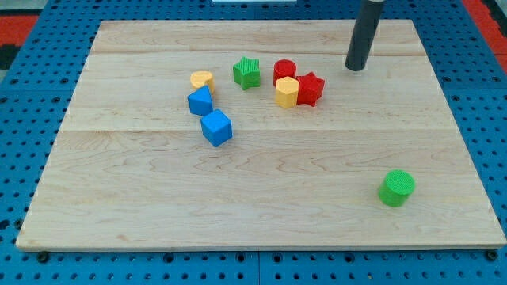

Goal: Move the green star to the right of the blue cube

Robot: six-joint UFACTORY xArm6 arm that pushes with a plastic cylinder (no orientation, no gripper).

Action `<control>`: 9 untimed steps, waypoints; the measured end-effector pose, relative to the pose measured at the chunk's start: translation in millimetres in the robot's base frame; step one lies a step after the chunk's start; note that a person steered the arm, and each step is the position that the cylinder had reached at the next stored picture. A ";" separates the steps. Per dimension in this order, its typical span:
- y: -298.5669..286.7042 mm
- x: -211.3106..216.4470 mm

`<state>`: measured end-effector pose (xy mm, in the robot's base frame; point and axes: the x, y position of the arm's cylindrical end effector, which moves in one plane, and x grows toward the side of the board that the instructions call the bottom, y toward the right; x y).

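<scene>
The green star [247, 73] sits on the wooden board [261, 198] near the view's top middle. The blue cube [216, 128] lies below and left of it, toward the board's middle left. My tip [356, 67] is on the board at the view's upper right, well to the right of the green star and beyond the red and yellow cluster. It touches no block.
A blue triangular block [200, 101] and a yellow heart-like block [202, 80] lie just above the blue cube. A red cylinder [284, 71], a yellow hexagon block [287, 92] and a red star [310, 89] cluster right of the green star. A green cylinder [396, 188] stands at lower right.
</scene>
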<state>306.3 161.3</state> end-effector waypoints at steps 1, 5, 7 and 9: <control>0.3 0.0; -23.3 -14.0; -90.8 -20.7; -176.4 -8.6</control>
<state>297.7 -15.1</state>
